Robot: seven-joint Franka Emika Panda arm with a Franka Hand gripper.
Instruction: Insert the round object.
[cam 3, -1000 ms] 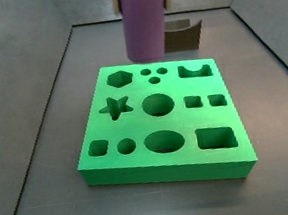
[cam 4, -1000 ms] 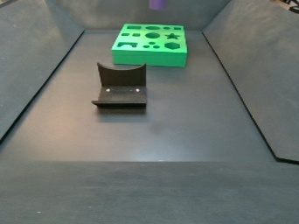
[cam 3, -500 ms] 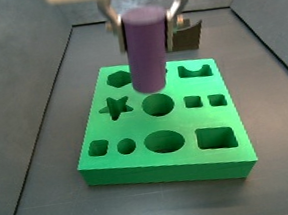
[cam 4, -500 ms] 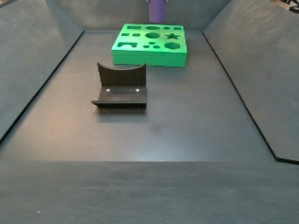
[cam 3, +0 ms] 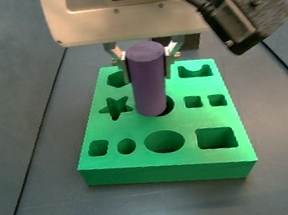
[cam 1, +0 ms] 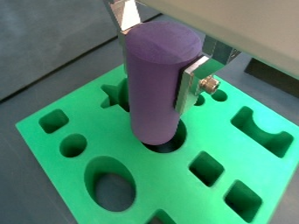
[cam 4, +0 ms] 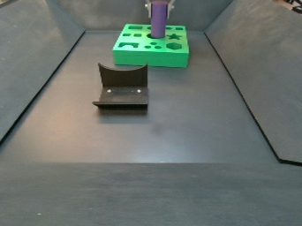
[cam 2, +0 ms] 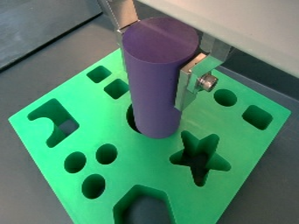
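Observation:
The round object, a purple cylinder peg (cam 3: 147, 77), stands upright in my gripper (cam 3: 144, 51), which is shut on its upper part. The peg's lower end is only partly over the middle round hole of the green block (cam 3: 168, 163). Both wrist views show the peg (cam 1: 158, 83) (cam 2: 156, 79) between the silver fingers (cam 1: 193, 80) (cam 2: 193, 83), with the hole showing only on one side of its base. In a side view the peg (cam 4: 157, 19) rises from the green block (cam 4: 151, 55) at the far end of the floor.
The green block (cam 1: 100, 122) (cam 2: 87, 127) has several other holes: star, hexagon, oval, squares, small rounds. The dark fixture (cam 4: 122, 86) stands on the floor apart from the block. Grey walls (cam 4: 41, 53) enclose the floor.
My gripper has come down with the purple peg from high above the block. The peg's lower end is only partly over the middle round hole.

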